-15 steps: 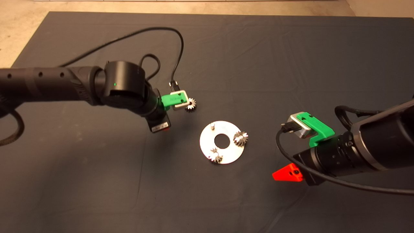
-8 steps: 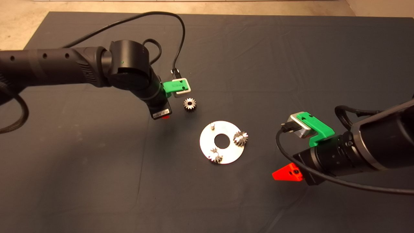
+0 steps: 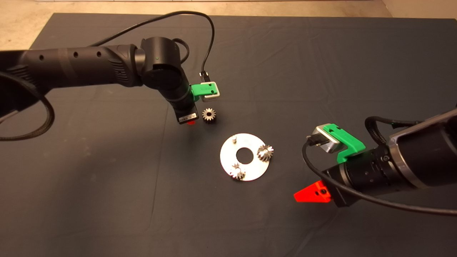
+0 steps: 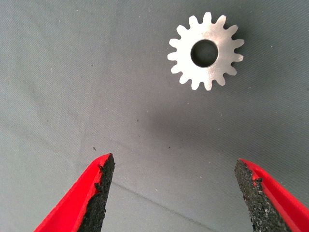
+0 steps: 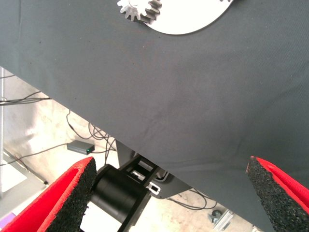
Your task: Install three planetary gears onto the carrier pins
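Note:
The shiny disc (image 3: 228, 159) lies mid-mat with three carrier pins. Two planetary gears sit on pins, one on the disc's right side (image 3: 265, 152) and one at its near edge (image 3: 238, 172). The far-left pin (image 3: 234, 138) is bare. The third gear (image 3: 209, 115) lies flat on the mat, beyond the disc to its left. My left gripper (image 3: 191, 122) hovers just left of it, open and empty. In the left wrist view the gear (image 4: 205, 51) lies ahead of the open gripper (image 4: 174, 166). My right gripper (image 3: 311, 195) is open and empty right of the disc, also in its wrist view (image 5: 169, 174).
The right wrist view shows the disc's edge (image 5: 193, 21) with a gear (image 5: 140, 8), the mat's edge, and the floor with cables and a black cylinder (image 5: 116, 195). Black cables loop above the left arm (image 3: 200, 21) and trail from the right wrist (image 3: 357, 196).
My left arm has swung farther away and to the right, bringing its gripper close beside the loose gear. The gear has not moved. My right gripper has shifted slightly left.

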Available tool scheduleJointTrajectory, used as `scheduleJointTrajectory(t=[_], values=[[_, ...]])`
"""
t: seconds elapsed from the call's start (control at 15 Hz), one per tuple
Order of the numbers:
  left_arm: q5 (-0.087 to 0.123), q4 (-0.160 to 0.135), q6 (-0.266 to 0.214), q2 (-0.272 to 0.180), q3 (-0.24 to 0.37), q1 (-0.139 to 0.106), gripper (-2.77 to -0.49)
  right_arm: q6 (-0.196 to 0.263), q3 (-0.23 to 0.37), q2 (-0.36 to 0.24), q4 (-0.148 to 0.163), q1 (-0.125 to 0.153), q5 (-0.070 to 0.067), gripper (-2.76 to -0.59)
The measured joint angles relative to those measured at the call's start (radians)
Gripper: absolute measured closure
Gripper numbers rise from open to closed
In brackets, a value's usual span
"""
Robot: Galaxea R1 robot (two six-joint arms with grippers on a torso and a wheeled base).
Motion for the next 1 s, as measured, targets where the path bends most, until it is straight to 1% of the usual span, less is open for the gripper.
scheduleJointTrajectory(t=[0.07, 0.13, 0.2, 0.27, 0.33, 0.4, 0.67, 0.73, 0.8, 0.93, 1.0], values=[[0.0, -0.003, 0.0, 0.0, 0.0, 0.0, -1.76, -0.002, -0.001, 0.0, 0.0, 0.0, 0.001, -2.34], [-0.001, -0.018, 0.0, -0.001, 0.0, 0.0, -1.76, -0.002, -0.002, 0.0, 0.0, 0.0, 0.003, -2.34], [-0.014, -0.039, 0.0, -0.001, 0.0, 0.0, -1.76, -0.002, -0.003, 0.0, 0.0, 0.0, 0.007, -2.34], [-0.032, -0.053, 0.0, -0.001, 0.0, 0.0, -1.76, -0.002, -0.003, 0.0, 0.0, 0.001, 0.01, -2.34], [-0.041, -0.057, -0.001, 0.0, 0.0, 0.0, -1.76, -0.002, -0.003, 0.0, 0.0, 0.005, 0.014, -2.34], [-0.046, -0.058, -0.001, 0.001, 0.0, 0.0, -1.76, -0.002, -0.003, 0.0, 0.0, 0.009, 0.015, -2.34], [-0.047, -0.061, -0.001, 0.028, -0.005, 0.0, -1.76, -0.002, -0.003, 0.0, 0.0, 0.012, 0.016, -2.34], [-0.049, -0.063, 0.0, 0.039, -0.018, 0.0, -1.76, -0.002, -0.003, 0.0, 0.0, 0.012, 0.016, -2.34], [-0.058, -0.064, 0.0, 0.047, -0.037, 0.0, -1.76, -0.002, -0.003, 0.0, 0.0, 0.012, 0.016, -2.34], [-0.073, -0.064, 0.017, 0.055, -0.071, 0.0, -1.76, -0.002, -0.003, 0.0, 0.0, 0.012, 0.016, -2.34], [-0.072, -0.063, 0.019, 0.059, -0.082, 0.0, -1.76, -0.002, -0.003, 0.0, 0.0, 0.016, 0.017, -2.34]])
